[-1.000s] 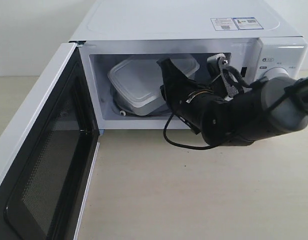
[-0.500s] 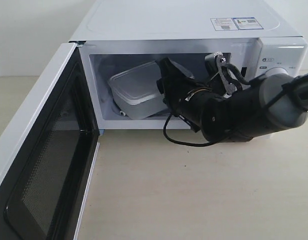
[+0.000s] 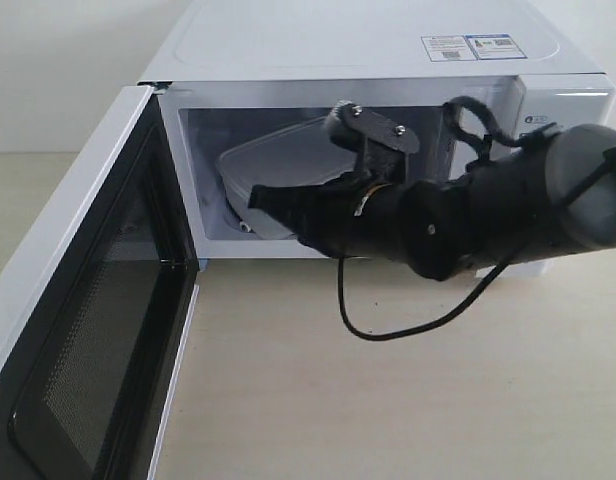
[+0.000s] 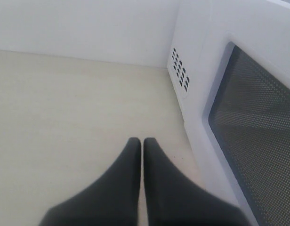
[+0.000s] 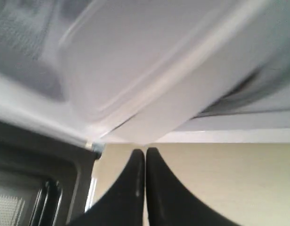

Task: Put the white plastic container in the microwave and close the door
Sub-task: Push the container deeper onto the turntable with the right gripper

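Sitting pinched shut, empty, by the white plastic container (image 3: 278,162), right end effector (image 3: 256,198) likely needed to push it flat and farther in before door (image 3: 98,330) closing.

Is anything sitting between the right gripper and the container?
Nothing. In the right wrist view, the tips of the shut right gripper sit right at the container, with no object between them. Whether they touch is unclear.
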